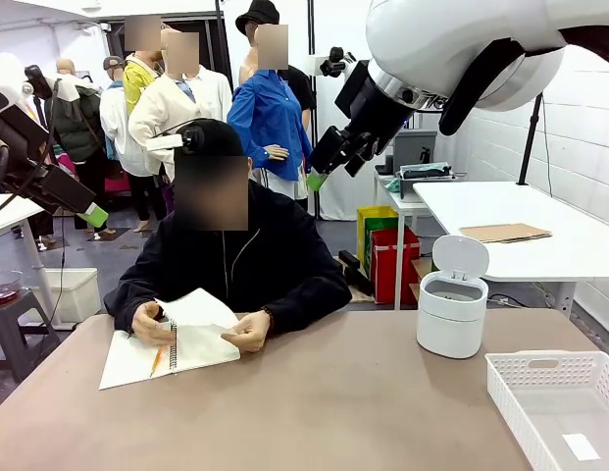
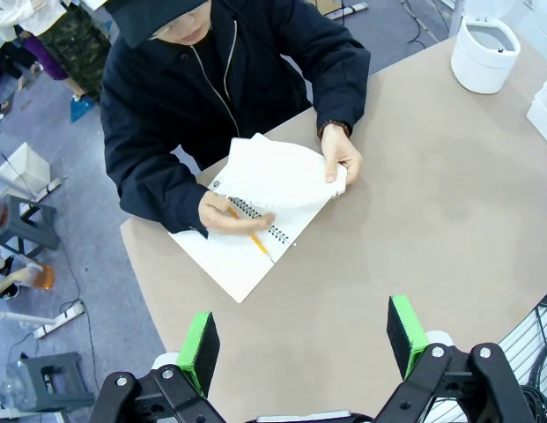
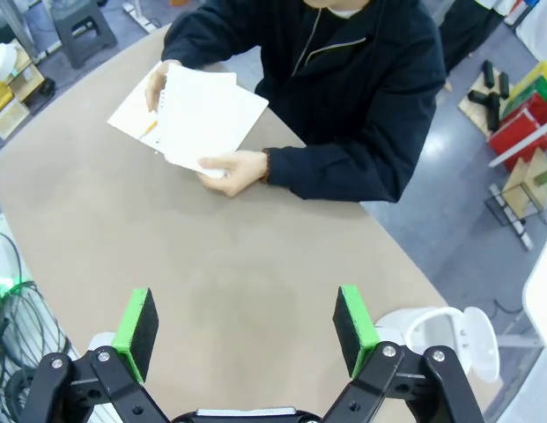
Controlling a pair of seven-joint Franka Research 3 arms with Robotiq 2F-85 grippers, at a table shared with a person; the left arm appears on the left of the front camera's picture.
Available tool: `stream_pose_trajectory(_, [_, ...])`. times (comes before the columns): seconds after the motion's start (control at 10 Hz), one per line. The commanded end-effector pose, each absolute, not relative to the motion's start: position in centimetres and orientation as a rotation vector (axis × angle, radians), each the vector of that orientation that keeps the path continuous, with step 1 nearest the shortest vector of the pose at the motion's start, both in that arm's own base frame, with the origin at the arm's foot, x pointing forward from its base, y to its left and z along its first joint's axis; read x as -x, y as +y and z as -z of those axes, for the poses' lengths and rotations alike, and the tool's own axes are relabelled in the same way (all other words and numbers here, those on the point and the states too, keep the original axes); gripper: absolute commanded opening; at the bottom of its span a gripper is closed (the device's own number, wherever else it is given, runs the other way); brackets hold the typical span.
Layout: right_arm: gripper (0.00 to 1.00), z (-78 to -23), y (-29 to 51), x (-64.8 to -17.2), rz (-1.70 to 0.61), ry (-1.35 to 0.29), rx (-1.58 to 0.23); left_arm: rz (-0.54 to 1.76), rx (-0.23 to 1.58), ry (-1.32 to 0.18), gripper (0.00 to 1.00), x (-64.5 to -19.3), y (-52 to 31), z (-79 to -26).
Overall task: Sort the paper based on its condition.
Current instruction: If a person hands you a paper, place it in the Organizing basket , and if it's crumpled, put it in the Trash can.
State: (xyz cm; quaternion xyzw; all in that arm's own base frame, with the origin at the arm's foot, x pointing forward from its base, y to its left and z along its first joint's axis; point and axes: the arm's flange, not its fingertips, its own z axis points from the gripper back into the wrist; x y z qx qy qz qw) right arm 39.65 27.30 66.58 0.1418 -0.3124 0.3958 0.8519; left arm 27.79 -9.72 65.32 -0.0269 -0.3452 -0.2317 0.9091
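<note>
The paper is in view. A person across the table holds a white spiral-bound notebook (image 1: 201, 339) (image 2: 229, 264) (image 3: 198, 115) with both hands and lifts one of its pages (image 2: 277, 172). An orange pencil (image 1: 155, 361) (image 2: 255, 242) lies on the notebook. My left gripper (image 1: 93, 214) (image 2: 304, 339) hangs high at the left, open and holding nothing. My right gripper (image 1: 319, 177) (image 3: 245, 326) hangs high above the table's far side, open and holding nothing too.
A small white bin (image 1: 451, 314) (image 2: 484, 53) (image 3: 440, 339) with its lid up stands at the right. A white slotted basket (image 1: 559, 402) sits at the front right corner with a flat white slip (image 1: 582, 446) in it.
</note>
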Motion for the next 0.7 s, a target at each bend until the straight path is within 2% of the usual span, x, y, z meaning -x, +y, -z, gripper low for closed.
stream_pose_trajectory(0.0, [1.0, -66.69, 27.23, -39.67, -0.833, -0.66, -0.302, 0.478, 0.055, -0.713, 1.0, -27.75, -9.75, -65.36])
stream_pose_trajectory(0.6, [1.0, -66.69, 27.23, -39.67, -0.833, -0.66, -0.302, 0.478, 0.055, -0.713, 1.0, -27.75, -9.75, -65.36])
